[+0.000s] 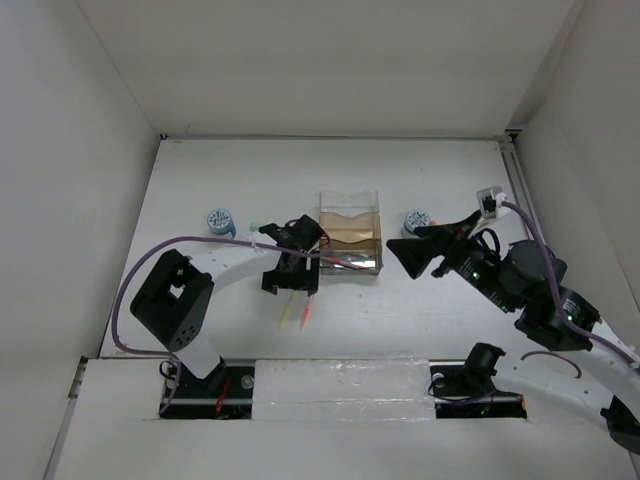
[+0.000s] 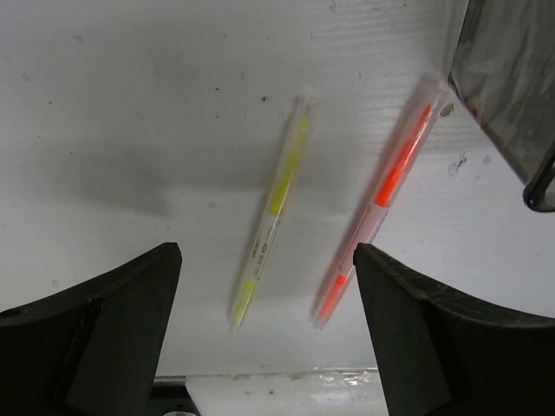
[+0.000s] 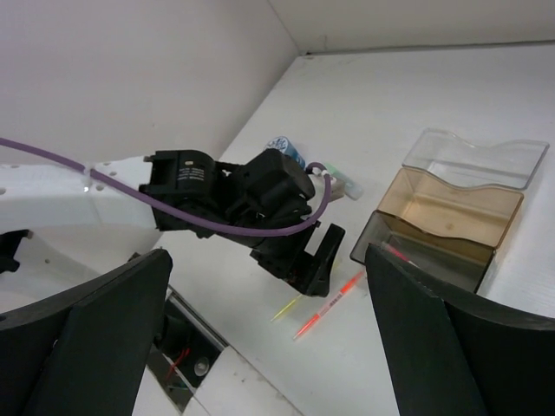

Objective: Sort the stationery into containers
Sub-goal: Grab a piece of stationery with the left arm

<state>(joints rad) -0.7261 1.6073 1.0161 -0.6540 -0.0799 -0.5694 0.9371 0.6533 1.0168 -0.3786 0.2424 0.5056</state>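
Left tool [image 2: 267, 260] hangs open over the worktop [image 2: 130, 130], yellow pen [image 2: 276, 208] lying between its jaws and orange pen [image 2: 386, 191] close to one jaw, so I'd worry that closing nips both or flicks one away

**A:** Where does the organizer stand?

**B:** The clear organizer [image 1: 349, 198] stands about the middle of the white table [image 1: 430, 170]. Its middle compartment is tan-brown, and something thin and red lies in the nearest one.

**A:** And the rolls?

**B:** One blue-grey roll [image 1: 220, 221] stands well to the organizer's left. The other roll [image 1: 416, 220] stands just beside its right side.

**A:** The grippers?

**B:** The left gripper [image 1: 290, 288] hangs near the organizer's near-left corner. A yellow pen [image 1: 286, 314] and an orange pen [image 1: 306, 313] lie side by side, poking out from under it. The right gripper [image 1: 402, 257] points left, close to the other roll.
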